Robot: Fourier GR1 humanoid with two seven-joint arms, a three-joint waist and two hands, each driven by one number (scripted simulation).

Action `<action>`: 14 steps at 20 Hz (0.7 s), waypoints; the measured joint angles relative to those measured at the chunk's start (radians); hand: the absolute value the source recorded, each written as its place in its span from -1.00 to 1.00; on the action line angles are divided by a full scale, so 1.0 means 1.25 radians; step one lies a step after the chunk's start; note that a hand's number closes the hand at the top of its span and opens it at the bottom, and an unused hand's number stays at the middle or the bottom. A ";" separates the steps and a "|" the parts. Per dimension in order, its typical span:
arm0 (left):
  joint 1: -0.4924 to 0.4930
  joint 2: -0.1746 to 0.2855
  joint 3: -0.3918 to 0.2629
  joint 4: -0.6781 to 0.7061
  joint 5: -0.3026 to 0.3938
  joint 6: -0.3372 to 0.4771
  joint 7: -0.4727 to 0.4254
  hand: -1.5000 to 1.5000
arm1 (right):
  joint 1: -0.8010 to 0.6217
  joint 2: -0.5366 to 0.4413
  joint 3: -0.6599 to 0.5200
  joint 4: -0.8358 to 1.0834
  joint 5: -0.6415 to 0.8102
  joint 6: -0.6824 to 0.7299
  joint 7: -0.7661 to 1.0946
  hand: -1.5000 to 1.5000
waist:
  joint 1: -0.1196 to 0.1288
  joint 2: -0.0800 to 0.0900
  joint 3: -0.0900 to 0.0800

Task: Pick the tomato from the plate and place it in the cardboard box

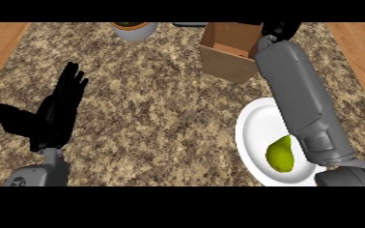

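Head view: brown, open cardboard box [227,64]

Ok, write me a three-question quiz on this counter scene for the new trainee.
1. True or false: the yellow-green pear-shaped fruit lies on the round white plate.
2. The black right hand is nearest to: A) the plate, B) the open brown cardboard box, C) the fruit.
3. Short answer: can a tomato be seen on the plate?
Key: 1 true; 2 B; 3 no, only the fruit shows there.
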 measured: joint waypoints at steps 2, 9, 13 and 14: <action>0.005 0.005 0.006 -0.003 0.005 -0.004 0.000 0.00 | 0.046 0.004 -0.013 -0.067 -0.044 -0.005 -0.033 -1.00 | -0.003 -0.002 0.000; 0.010 0.007 0.009 -0.019 0.010 -0.009 0.009 0.00 | 0.210 -0.016 -0.045 -0.260 -0.143 -0.011 -0.130 -1.00 | -0.003 -0.002 -0.001; 0.026 0.006 0.010 -0.038 0.011 -0.009 0.015 0.00 | 0.320 -0.013 -0.042 -0.375 -0.178 -0.010 -0.169 -1.00 | -0.003 -0.002 -0.001; 0.027 0.003 0.010 -0.028 0.009 -0.012 0.004 0.00 | 0.344 -0.018 -0.041 -0.409 -0.182 -0.002 -0.166 -1.00 | -0.003 -0.002 -0.001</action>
